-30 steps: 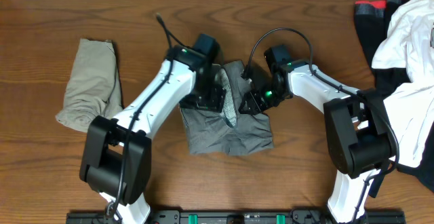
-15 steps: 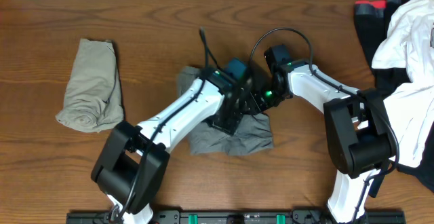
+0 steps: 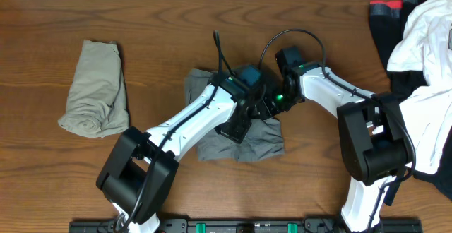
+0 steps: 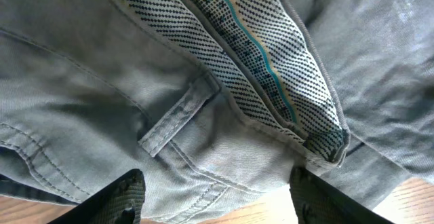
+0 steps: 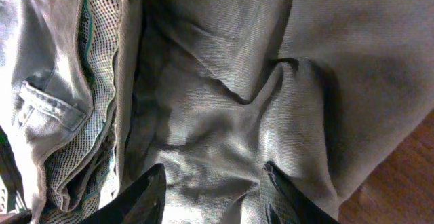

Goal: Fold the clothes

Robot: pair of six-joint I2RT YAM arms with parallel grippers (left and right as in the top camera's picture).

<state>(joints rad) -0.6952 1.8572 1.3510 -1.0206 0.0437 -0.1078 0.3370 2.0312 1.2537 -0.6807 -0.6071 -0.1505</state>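
Overhead, the grey shorts (image 3: 244, 145) lie crumpled at the middle of the wooden table (image 3: 56, 176), with both arms reaching in over their middle. The khaki shorts (image 3: 95, 88) sit folded in a narrow bundle well apart at the left. A pile of white and black garments (image 3: 424, 42) covers the far right edge.

In the left wrist view, the left gripper (image 4: 224, 200) has its fingers spread wide above the grey cloth, just below a belt loop (image 4: 178, 115) and the dotted waistband lining (image 4: 271, 54), which is turned outward.

In the right wrist view, the right gripper (image 5: 213, 197) has its fingers partly apart at a raised crease of grey fabric. Whether they are pinching it, I cannot tell.
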